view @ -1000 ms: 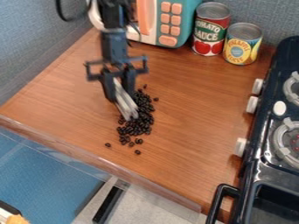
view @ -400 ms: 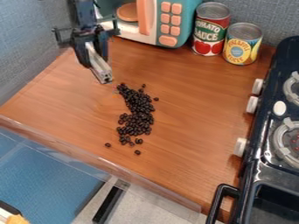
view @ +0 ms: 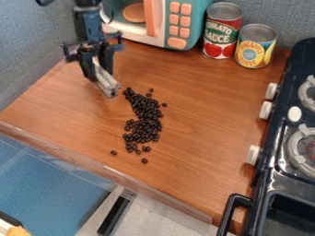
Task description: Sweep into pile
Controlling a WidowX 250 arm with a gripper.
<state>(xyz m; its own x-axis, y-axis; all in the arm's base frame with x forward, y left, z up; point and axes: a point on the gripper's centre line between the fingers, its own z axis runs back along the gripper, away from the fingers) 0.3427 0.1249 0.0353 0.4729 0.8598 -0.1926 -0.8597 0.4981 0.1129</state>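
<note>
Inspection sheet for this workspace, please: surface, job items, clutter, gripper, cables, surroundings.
Surface: brown wood-look counter, bare in large part around the beans.
Job items: dark beans in an elongated, uneven heap, with a few strays around it; not a compact pile.
Clutter: red can and yellow can at the back, both upright.
Gripper: black gripper holding a grey bar-like tool, up and left of the heap in the view.
Cables: dark piece at the top-left edge, possibly a cable.
Surroundings: teal toy microwave behind; black toy stove on the right.
</note>
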